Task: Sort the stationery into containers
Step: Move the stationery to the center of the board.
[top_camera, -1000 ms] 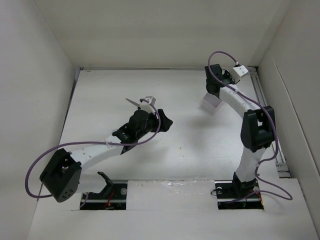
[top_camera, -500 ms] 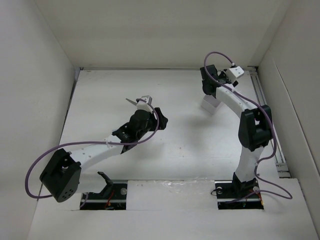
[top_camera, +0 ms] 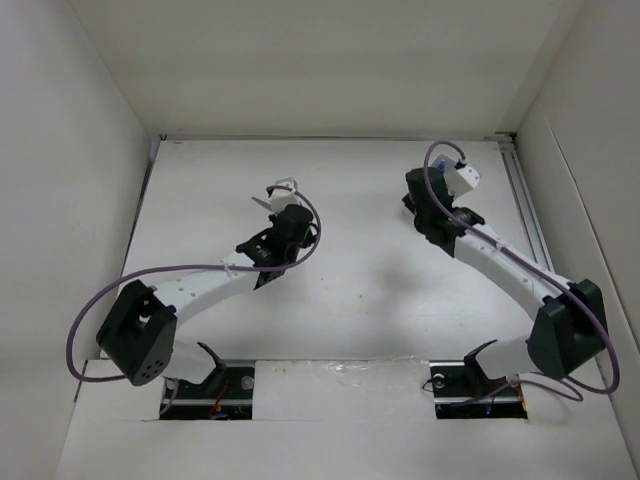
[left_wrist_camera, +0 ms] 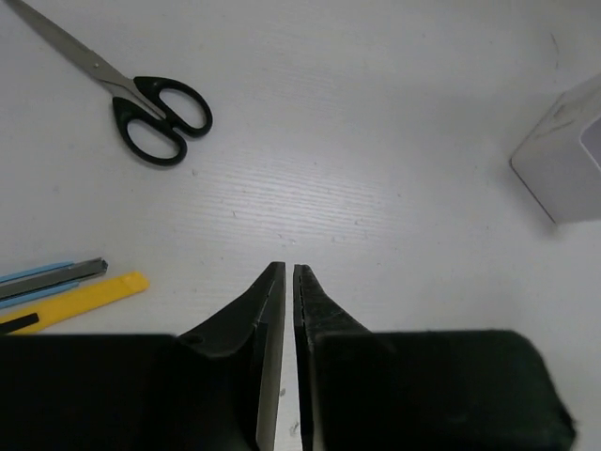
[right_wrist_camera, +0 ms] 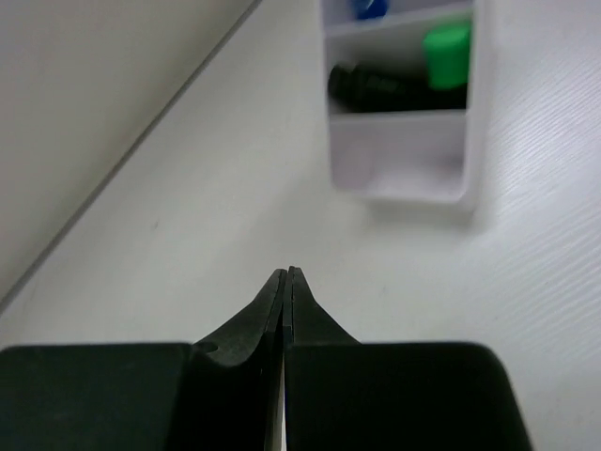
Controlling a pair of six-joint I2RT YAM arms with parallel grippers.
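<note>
You are looking at the scissors (left_wrist_camera: 141, 97) lying flat on the table (left_wrist_camera: 376, 141), blades closed, silver, with two black handle loops. In the left wrist view they are resting toward the far edge, left of the middle. Nearer to you a yellow pen (left_wrist_camera: 84, 299) and a light-blue pen (left_wrist_camera: 33, 274) are lying side by side. The top view is showing only one blade tip beside the left arm, and it is not showing the pens.

The white bin (right_wrist_camera: 399, 169) is standing toward the far right corner. The right wrist view is looking into its compartments, where a green highlighter (right_wrist_camera: 446, 42) and a black marker (right_wrist_camera: 376, 85) are sitting together in one. In the top view the right arm is hiding the bin.

The left gripper (left_wrist_camera: 287, 274) is showing a very narrow slit and is holding nothing. The right gripper (right_wrist_camera: 286, 274) is pressing its jaws together, also gripping nothing.
</note>
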